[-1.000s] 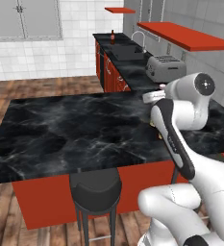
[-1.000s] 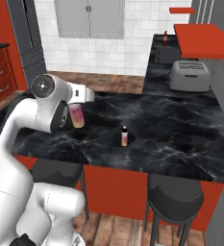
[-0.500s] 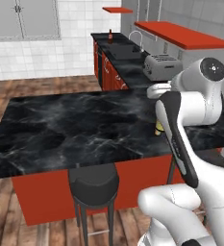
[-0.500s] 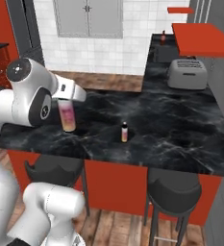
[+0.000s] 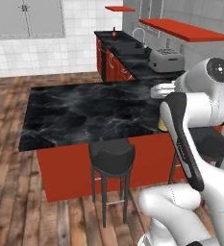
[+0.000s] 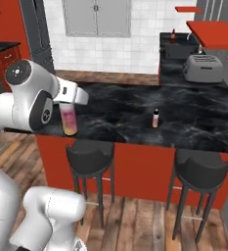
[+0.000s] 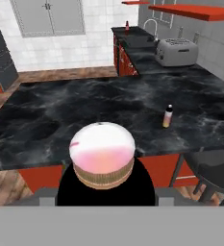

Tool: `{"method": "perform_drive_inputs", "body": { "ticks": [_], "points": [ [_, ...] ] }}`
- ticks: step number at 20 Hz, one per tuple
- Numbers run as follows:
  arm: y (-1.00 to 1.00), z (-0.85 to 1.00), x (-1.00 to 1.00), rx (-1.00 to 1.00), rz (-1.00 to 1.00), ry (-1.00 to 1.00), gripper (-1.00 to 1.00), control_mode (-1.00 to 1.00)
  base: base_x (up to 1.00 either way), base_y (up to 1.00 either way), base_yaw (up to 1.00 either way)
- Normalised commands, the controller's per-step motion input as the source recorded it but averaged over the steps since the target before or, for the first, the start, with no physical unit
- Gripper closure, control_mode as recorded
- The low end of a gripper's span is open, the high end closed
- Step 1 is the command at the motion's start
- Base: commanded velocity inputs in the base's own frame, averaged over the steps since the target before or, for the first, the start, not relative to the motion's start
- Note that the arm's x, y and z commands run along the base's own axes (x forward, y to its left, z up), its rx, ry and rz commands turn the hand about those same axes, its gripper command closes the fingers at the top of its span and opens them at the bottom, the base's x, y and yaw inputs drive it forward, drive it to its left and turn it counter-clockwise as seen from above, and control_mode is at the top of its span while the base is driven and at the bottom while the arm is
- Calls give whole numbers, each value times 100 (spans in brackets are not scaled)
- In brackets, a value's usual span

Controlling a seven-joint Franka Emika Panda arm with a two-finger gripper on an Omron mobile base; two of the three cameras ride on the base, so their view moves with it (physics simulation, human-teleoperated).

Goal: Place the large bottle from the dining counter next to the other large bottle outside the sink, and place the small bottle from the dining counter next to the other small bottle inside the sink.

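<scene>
The large bottle (image 6: 68, 120), pink fading to yellow with a white cap, hangs upright at the near left edge of the black dining counter (image 6: 184, 117). My gripper (image 6: 68, 107) is shut on it just below the cap. In the hand view its cap (image 7: 102, 153) is seen from above. Its yellow base (image 5: 162, 126) peeks out behind my arm. The small bottle (image 6: 156, 118) stands on the dining counter to the right, apart from the gripper (image 7: 168, 116). Far back, a red bottle (image 5: 114, 33) stands on the counter by the sink faucet (image 5: 141, 33).
A silver toaster (image 6: 203, 67) sits at the counter's far right end. Black stools (image 6: 90, 156) (image 6: 201, 169) stand along the near side of the counter, one of them to the right of the held bottle. A red shelf (image 5: 183, 29) hangs over the back counter.
The whole picture has shifted: the base has drawn back from the counter. The held bottle has come from over the countertop to its near edge.
</scene>
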Motion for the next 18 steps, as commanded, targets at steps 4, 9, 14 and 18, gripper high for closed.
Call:
{"method": "perform_drive_inputs", "body": {
  "ticks": [4,9,14,18],
  "points": [
    [0,0,0,0,0,0,100,100,-8,57,-30],
    [0,0,0,0,0,0,100,100,0,0,-50],
    [0,0,0,0,0,0,100,100,0,0,-50],
    [0,0,0,0,0,0,100,100,0,0,-50]
  ]
}}
